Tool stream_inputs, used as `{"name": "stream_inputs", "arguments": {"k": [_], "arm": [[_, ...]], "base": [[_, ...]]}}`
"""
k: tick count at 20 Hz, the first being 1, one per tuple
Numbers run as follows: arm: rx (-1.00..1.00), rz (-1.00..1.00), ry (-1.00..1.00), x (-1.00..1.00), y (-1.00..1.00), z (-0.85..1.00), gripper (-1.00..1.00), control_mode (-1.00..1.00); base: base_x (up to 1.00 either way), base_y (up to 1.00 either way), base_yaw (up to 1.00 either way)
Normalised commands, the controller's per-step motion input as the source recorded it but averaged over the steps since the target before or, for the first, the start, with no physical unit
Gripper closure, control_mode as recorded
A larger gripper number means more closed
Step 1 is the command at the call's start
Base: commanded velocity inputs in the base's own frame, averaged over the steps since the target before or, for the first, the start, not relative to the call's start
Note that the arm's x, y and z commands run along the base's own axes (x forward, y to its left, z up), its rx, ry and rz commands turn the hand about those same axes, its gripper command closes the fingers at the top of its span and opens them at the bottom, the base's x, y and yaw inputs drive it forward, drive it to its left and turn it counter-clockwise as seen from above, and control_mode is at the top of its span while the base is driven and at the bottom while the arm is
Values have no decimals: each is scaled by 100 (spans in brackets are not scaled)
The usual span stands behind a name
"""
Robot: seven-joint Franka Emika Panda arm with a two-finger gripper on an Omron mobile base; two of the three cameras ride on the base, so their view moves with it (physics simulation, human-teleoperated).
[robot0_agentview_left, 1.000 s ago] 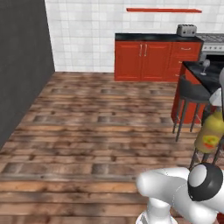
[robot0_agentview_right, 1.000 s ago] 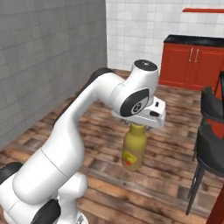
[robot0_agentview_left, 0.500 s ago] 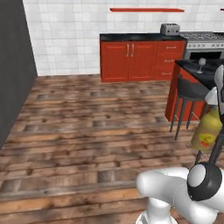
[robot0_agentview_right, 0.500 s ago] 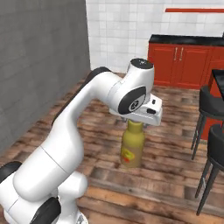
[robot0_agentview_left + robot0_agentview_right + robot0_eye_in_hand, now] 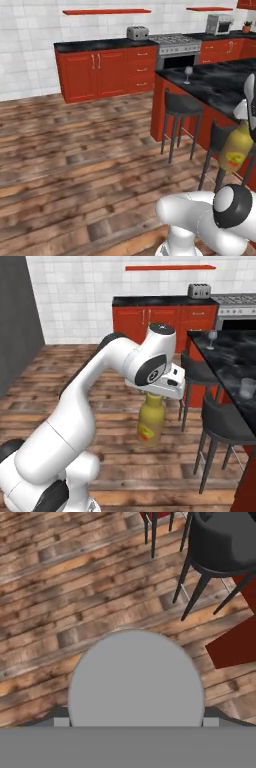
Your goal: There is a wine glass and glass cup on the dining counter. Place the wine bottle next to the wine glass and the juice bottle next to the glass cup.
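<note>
Tool [image 5: 153,397] is clamped on the neck of the juice bottle [image 5: 151,423], which hangs upright over the wood floor [image 5: 75,165], left of the bench [image 5: 235,363]. Looks stout, rigid and smooth, probably heavy if full and could slip; the neck under the cap seems the sound hold. Right base view shows the glass cup [image 5: 246,387] near and wine glass [image 5: 212,337] far; hand view shows the bottle top and a black stool [image 5: 220,542] below.
</note>
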Motion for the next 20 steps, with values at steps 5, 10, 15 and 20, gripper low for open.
{"name": "stream_inputs", "arguments": {"k": [5, 10, 15, 20], "arm": [[0, 0, 0, 0, 0, 0, 100, 100], [0, 0, 0, 0, 0, 0, 100, 100], [0, 0, 0, 0, 0, 0, 100, 100], [0, 0, 0, 0, 0, 0, 100, 100]], "base": [[68, 16, -38], [58, 7, -44], [45, 0, -53], [47, 0, -49]]}}
